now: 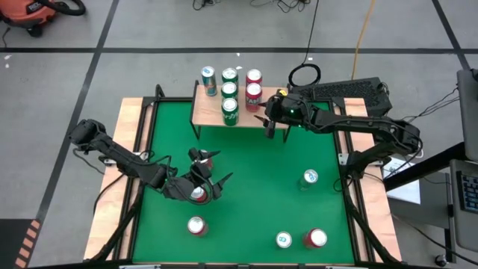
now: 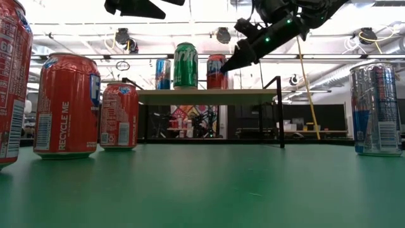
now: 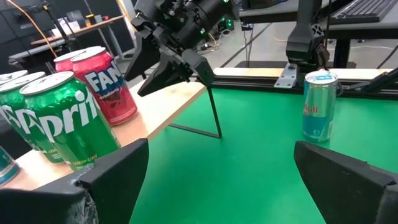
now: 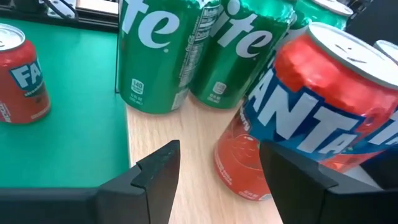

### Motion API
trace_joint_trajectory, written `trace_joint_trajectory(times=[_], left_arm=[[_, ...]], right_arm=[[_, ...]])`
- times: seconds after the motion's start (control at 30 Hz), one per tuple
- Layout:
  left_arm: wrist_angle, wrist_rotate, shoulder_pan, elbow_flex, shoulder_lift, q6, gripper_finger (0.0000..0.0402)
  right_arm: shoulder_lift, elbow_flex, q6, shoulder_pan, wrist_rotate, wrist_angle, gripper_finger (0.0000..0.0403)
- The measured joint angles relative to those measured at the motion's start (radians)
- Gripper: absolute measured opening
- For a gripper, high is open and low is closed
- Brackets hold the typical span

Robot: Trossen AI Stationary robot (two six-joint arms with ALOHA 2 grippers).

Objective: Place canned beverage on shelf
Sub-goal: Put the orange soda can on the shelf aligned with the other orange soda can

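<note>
We see the shelf (image 1: 213, 110) standing at the far edge of the green desk (image 1: 254, 187), with six cans on its wooden top: a blue one (image 1: 208, 79), three green Sprite cans (image 1: 230, 110) and two red Fanta cans (image 1: 253, 94). The right end effector (image 1: 266, 122) hovers at the shelf's right end, just beside the red cans, its fingers parted and gripping nothing. The left end effector (image 1: 211, 170) hangs over the desk's left-centre, fingers spread wide and empty, above a red can (image 1: 198, 195); it does not touch it. Five more cans stand loose on the desk: another red one (image 1: 196, 226), a slim silver-blue one (image 1: 310, 178), and three near the front edge (image 1: 299, 239).
</note>
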Motion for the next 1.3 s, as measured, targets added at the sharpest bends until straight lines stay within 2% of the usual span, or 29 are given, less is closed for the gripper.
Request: trace_joint_trajectory(times=[0.33,0.53,0.67,0.93,1.13,1.3], left_arm=[[0.001,0.005,0.0,0.0,0.0,-0.008,0.0393],[0.001,0.005,-0.005,0.0,0.0,-0.008,0.0393],[0.001,0.005,-0.02,0.0,0.0,-0.016,0.0393],[0.004,0.024,-0.034,0.0,0.0,-0.043,0.0393],[0.001,0.055,-0.034,0.0,0.011,-0.059,0.0393],[-0.001,0.085,-0.036,0.001,0.023,-0.083,0.0393]], right_arm=[[-0.002,0.0,0.0,0.017,-0.007,0.003,0.0212],[-0.108,0.0,0.112,0.117,-0.001,-0.076,0.0212],[-0.224,0.0,0.241,0.229,0.009,-0.252,0.0212],[-0.389,0.001,0.532,0.553,0.179,-0.553,0.0212],[-0.399,0.001,0.732,0.78,0.209,-0.622,0.0212],[-0.373,0.005,0.867,0.918,0.213,-0.645,0.0212]])
